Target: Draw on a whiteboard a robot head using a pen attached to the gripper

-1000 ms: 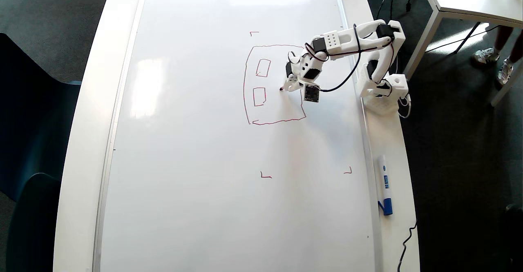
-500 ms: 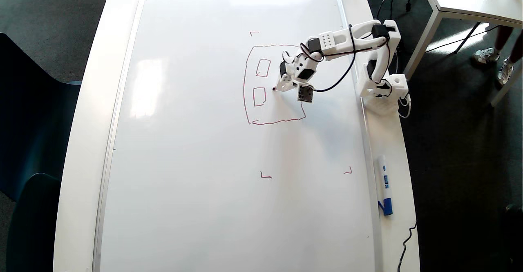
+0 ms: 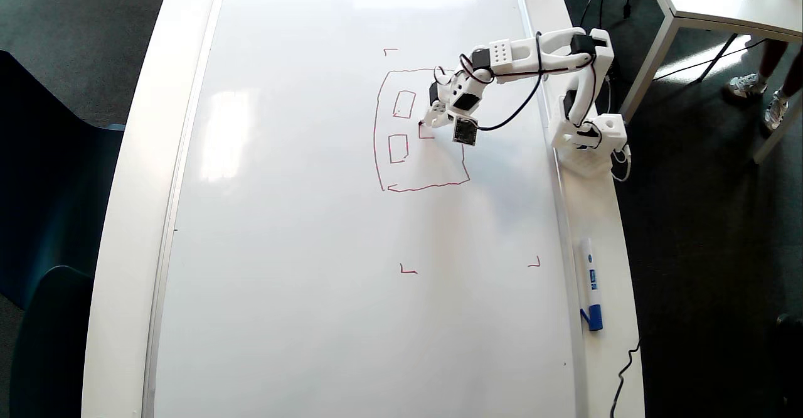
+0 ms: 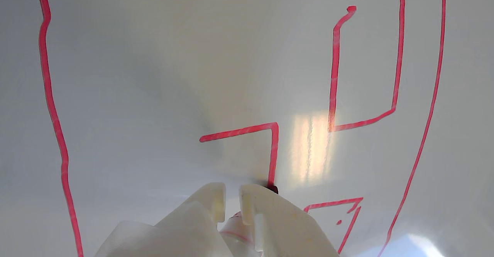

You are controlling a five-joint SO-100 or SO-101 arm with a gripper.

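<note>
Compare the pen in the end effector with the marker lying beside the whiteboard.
The pen is clamped in the end effector, tip on the whiteboard, drawing red lines. The blue-capped marker lies flat and untouched off the board, capped. Their shared shape cannot be judged here.

Overhead view: blue-capped white marker (image 3: 590,284) lying on the white surface (image 3: 125,204), a second white table (image 3: 721,4) at upper right, sneakered feet (image 3: 756,95) beside it, dark chairs (image 3: 44,217) at left.
</note>
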